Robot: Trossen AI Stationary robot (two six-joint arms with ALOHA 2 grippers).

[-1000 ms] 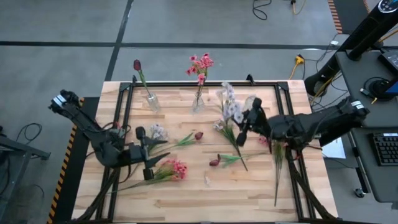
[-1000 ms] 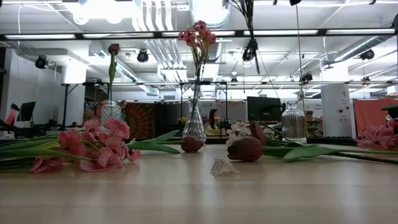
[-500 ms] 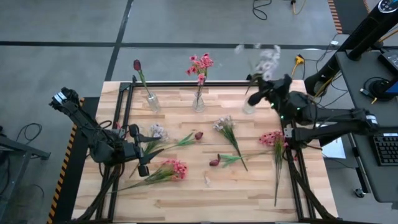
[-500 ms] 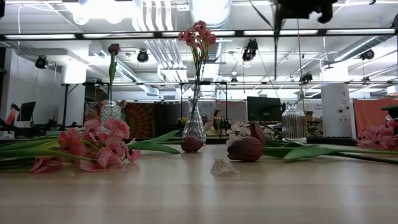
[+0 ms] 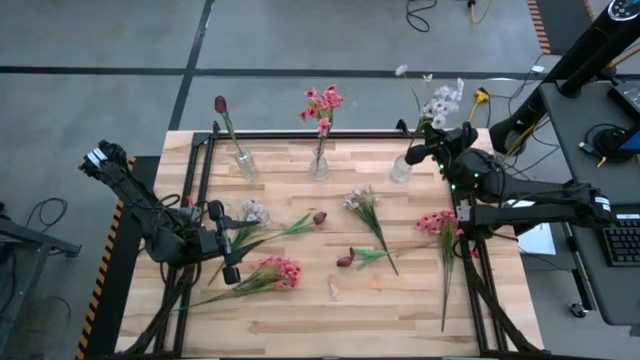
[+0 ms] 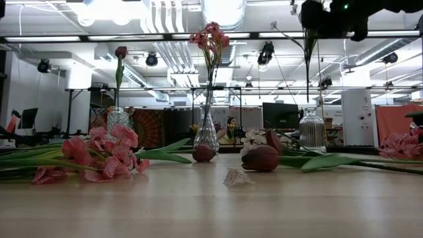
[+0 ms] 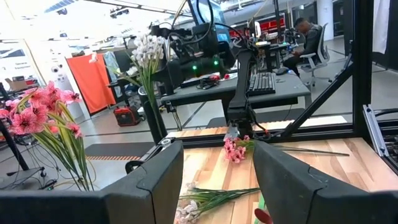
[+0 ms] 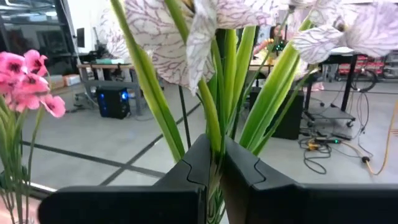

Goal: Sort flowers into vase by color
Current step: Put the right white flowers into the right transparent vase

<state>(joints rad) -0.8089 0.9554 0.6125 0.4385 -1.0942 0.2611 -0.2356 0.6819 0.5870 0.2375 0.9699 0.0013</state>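
My right gripper (image 5: 437, 152) is raised over the table's far right part, shut on a white-lavender spray (image 5: 437, 98). The spray's blooms stand above the fingers. Just beside it on the table is an empty glass vase (image 5: 400, 170). My left gripper (image 5: 225, 243) is open and raised over the table's left part, next to another white spray (image 5: 253, 212) lying flat. A red tulip (image 5: 220, 104) stands in the left vase (image 5: 243, 163). Pink blooms (image 5: 323, 100) stand in the middle vase (image 5: 319, 165). My right gripper pinches the spray's bundle of green stems and leaves (image 8: 214, 134) between its two fingers, just below the blooms. The fingers lie across the stems, coming roughly level from the table's right side. The spray is upright and lifted clear; its stem (image 6: 307, 63) hangs below the fingers, above the empty vase (image 6: 312, 129).
Loose flowers lie on the table: a pink cluster (image 5: 280, 270) near the left gripper, two red tulips (image 5: 319, 217) (image 5: 345, 261) in the middle, a white spray (image 5: 362, 200) and a pink stem (image 5: 437, 222) at the right. A black frame borders the tabletop.
My right gripper has carried the white spray from over the table's middle toward the far right, beside the empty vase. The spray has turned upright, blooms on top. My left gripper has stayed about where it was.
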